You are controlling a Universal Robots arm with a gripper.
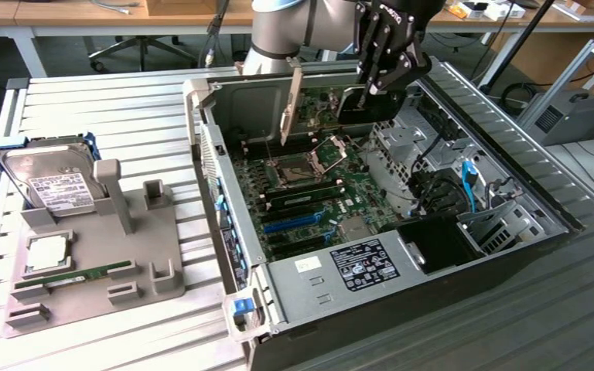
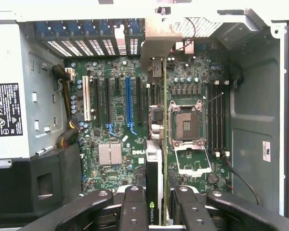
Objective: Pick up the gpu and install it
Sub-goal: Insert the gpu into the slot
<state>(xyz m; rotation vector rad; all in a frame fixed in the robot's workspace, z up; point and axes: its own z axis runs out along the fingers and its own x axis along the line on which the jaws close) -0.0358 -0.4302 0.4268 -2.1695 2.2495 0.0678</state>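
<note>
Gripper (image 2: 158, 195) clamped on gpu (image 2: 154, 156), held edge-down over the motherboard (image 2: 120, 110), bracket (image 2: 159, 36) toward the case (image 2: 253, 96) rear wall, presumably for slot alignment.

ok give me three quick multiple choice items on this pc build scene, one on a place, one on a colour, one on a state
1. Where is the gpu?
A) on the grey fixture
B) in the jaws, over the open case
C) flat on the slatted table

2. What colour is the frame around the hard drive?
A) red
B) yellow
C) blue

3. How is the cpu socket on the motherboard?
A) under a fan cooler
B) uncovered, its cover plate swung open
C) taped over

Answers:
1 B, the card hangs clamped in the jaws above the motherboard.
2 C, blue rails show at the drive's edges.
3 B, the plate stands open and no cooler sits on the socket.
</note>
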